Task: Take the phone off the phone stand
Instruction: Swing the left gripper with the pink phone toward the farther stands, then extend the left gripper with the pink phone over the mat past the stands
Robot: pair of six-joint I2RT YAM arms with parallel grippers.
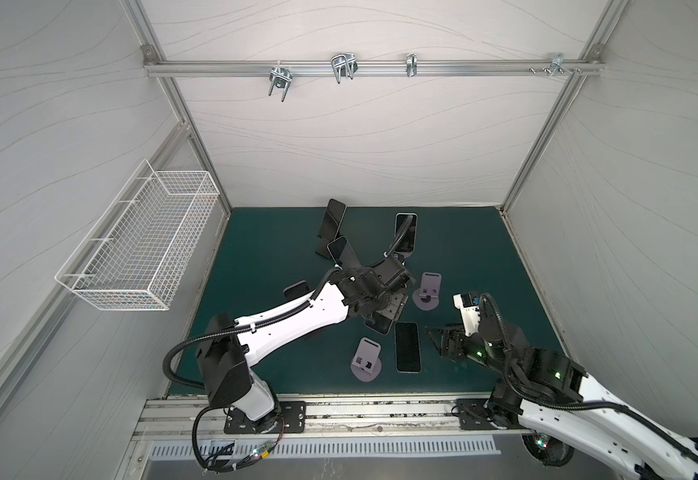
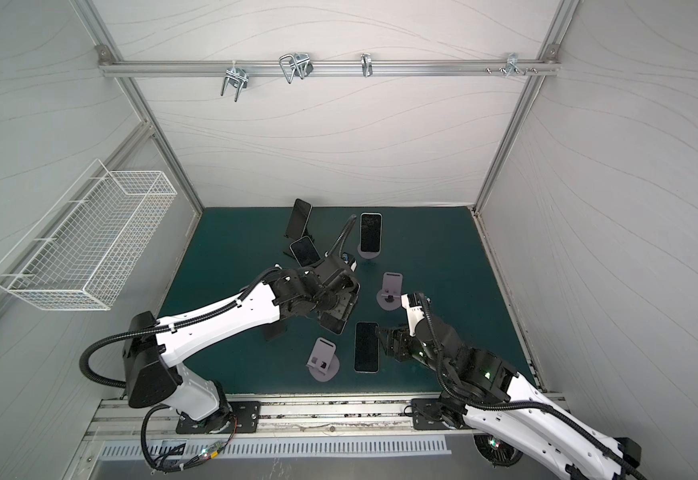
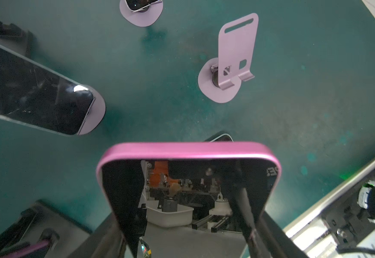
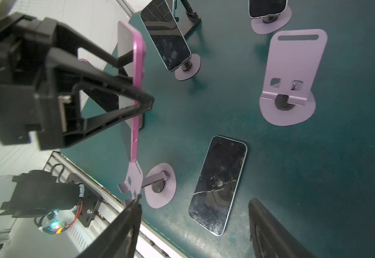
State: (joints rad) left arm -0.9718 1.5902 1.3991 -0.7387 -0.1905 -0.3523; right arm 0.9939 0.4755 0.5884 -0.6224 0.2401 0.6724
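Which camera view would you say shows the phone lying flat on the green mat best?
The right wrist view: the flat phone is close, whole and unobstructed, with its cracked screen plain. Both top views show it whole but small, cracks invisible. The left wrist view shows at most one corner of it.

Pink-edged phone (image 4: 138, 67), dark glossy screen, upright — lower end just above lilac stand (image 4: 159, 203), perhaps touching its backplate

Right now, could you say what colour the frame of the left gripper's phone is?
Pink; the phone's rounded frame shows best in the left wrist view.
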